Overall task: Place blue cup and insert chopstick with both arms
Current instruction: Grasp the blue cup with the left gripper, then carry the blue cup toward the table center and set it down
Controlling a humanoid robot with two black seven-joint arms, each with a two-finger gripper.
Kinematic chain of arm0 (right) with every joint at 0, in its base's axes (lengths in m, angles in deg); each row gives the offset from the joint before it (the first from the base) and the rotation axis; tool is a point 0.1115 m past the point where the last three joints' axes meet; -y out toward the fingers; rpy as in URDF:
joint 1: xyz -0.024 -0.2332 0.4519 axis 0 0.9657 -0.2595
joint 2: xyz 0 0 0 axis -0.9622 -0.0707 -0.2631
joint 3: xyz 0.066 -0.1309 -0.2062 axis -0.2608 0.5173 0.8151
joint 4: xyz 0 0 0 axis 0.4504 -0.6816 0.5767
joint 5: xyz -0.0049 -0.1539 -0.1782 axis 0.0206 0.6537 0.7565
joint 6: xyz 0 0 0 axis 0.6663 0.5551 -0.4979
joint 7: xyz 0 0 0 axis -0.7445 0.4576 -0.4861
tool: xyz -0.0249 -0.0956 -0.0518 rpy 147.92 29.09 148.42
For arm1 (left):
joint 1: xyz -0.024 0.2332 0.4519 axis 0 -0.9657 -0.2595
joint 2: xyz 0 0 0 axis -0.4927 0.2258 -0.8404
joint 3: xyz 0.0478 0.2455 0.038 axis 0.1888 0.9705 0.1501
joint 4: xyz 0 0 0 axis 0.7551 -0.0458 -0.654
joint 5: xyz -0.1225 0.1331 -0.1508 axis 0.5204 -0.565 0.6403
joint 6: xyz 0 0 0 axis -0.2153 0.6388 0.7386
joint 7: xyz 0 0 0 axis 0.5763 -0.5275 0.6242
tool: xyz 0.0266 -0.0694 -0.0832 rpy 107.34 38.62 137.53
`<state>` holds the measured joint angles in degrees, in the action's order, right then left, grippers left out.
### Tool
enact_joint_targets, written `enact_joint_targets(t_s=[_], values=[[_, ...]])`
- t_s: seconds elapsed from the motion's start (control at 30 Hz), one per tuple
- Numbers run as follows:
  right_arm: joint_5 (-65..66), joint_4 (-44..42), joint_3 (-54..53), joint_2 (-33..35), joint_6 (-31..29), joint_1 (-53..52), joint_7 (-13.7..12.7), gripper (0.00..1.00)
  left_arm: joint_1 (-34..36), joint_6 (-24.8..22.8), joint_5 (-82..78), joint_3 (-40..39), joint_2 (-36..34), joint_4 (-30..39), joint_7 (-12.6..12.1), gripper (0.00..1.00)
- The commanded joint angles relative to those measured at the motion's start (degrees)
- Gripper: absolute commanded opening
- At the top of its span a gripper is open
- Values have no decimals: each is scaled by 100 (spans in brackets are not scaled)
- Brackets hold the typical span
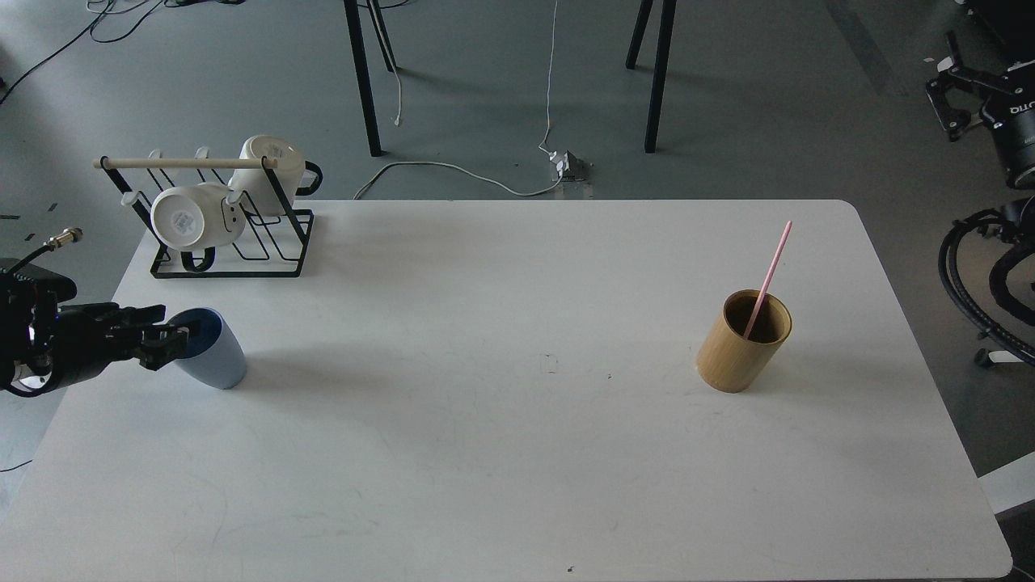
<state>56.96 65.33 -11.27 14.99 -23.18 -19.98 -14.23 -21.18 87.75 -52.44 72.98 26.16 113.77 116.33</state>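
You'll find little legible writing: only mirrored letters on the black equipment (1020, 109) at far right. Your left claw (174, 339), matte black, sits at the rim of the smooth pale blue cup (214, 356) near the bench's (501, 453) left edge; whether it is gripping, you cannot tell. The thin pink chopstick (772, 271) leans in the tan bamboo cylinder (740, 352) at right. Two glossy white mugs (234, 202) hang on the black wire rack (267, 250). The right claw is only partly visible.
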Motion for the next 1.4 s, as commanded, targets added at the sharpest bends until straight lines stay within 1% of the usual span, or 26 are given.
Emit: enact_joint_targets(t_s=[0.0, 0.03, 0.17, 0.2, 0.37, 0.47, 0.53, 0.6, 0.7, 0.87, 0.97, 1.03, 1.07, 1.1, 1.17, 1.27, 1.37], values=[[0, -9, -1, 17, 0, 1, 1, 99, 17, -14, 6, 211, 59, -29, 0, 37], [0, -9, -1, 17, 0, 1, 1, 99, 34, -14, 6, 290, 77, -56, 0, 29], [0, -9, 16, 8, 0, 1, 1, 99, 60, -5, 32, 344, 86, -65, 0, 11], [0, -9, 16, 8, 0, 1, 1, 99, 61, -13, 24, 344, 86, -65, 0, 4], [0, 0, 16, 0, 0, 1, 1, 99, 183, -14, 41, 318, 77, -3, 0, 0], [0, 9, 16, 0, 0, 1, 1, 99, 437, -57, 32, 326, 77, 14, 0, 0], [0, 18, -1, 8, 0, 1, 1, 99, 666, -232, 32, 326, 60, 32, 0, 0], [0, 26, -10, 8, 0, 1, 1, 99, 955, -583, 32, 335, 51, 172, 0, 0], [0, 35, -19, 17, 0, 1, 1, 99, 1395, -1189, 15, 335, 16, 829, 0, 0], [0, 193, -28, 157, 0, 1, 27, 99, 2080, -2086, -467, 309, 24, 2218, 0, 0], [0, 220, -28, 210, 0, 1, 62, 99, 2669, -2587, -802, 309, 121, 3105, 0, 0], [0, 220, -28, 254, 0, 1, 62, 99, 2942, -2972, -951, 309, 488, 3380, 0, 0], [0, 229, -28, 263, 0, 1, 88, 99, 3030, -2972, -1030, 309, 847, 3381, -57, 0], [0, 229, -37, 272, 0, -8, 123, 99, 3083, -2972, -1118, 318, 1164, 3372, -170, 0], [9, 229, -28, 342, 0, -34, 168, 99, 3110, -2972, -1355, 335, 1683, 3319, -338, 0], [9, 237, -28, 465, 0, -60, 185, 99, 3031, -2972, -1689, 335, 2228, 3004, -479, 0], [9, 237, -71, 562, 0, -52, 194, 99, 2935, -2972, -1769, 353, 3063, 2267, -541, 0]])
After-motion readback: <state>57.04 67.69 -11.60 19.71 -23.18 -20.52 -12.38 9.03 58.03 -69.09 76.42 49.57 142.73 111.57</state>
